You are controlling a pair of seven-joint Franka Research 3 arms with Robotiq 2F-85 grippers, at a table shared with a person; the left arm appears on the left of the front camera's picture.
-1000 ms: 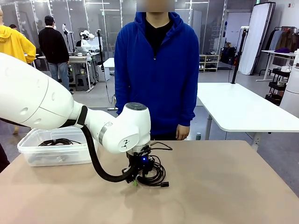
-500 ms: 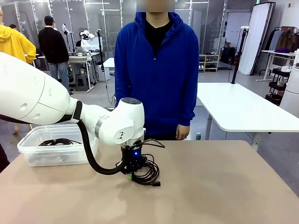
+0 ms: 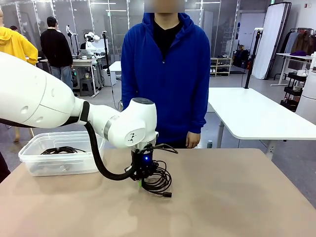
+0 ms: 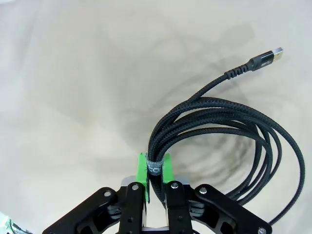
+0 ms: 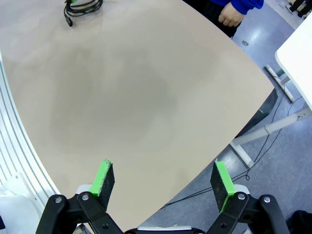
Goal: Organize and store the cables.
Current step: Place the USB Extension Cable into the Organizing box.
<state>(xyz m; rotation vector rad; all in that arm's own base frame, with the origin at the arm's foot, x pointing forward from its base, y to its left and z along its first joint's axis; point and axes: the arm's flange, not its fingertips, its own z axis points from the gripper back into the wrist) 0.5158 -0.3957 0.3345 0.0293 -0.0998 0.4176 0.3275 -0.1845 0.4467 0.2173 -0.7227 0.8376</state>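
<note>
At frame centre, a coiled cable (image 3: pixel 159 180) is clamped at its tie by the left gripper (image 4: pixel 154 170) above the surface (image 3: pixel 237 197). The right gripper (image 5: pixel 163 178) fingers are spread, released.

White, rounded shells on the left arm (image 3: pixel 54 106), a silver ring at one joint, a small dark mark on the wrist housing. A thick black hose (image 3: pixel 98 163) loops beneath. Blue light glowing on the black left gripper (image 4: pixel 154 171); green pads (image 4: pixel 141 171), silver screws. Right gripper (image 5: pixel 163 181): same black links, green pads. The person (image 3: pixel 166 74) wears a blue hoodie over a black shirt.
</note>
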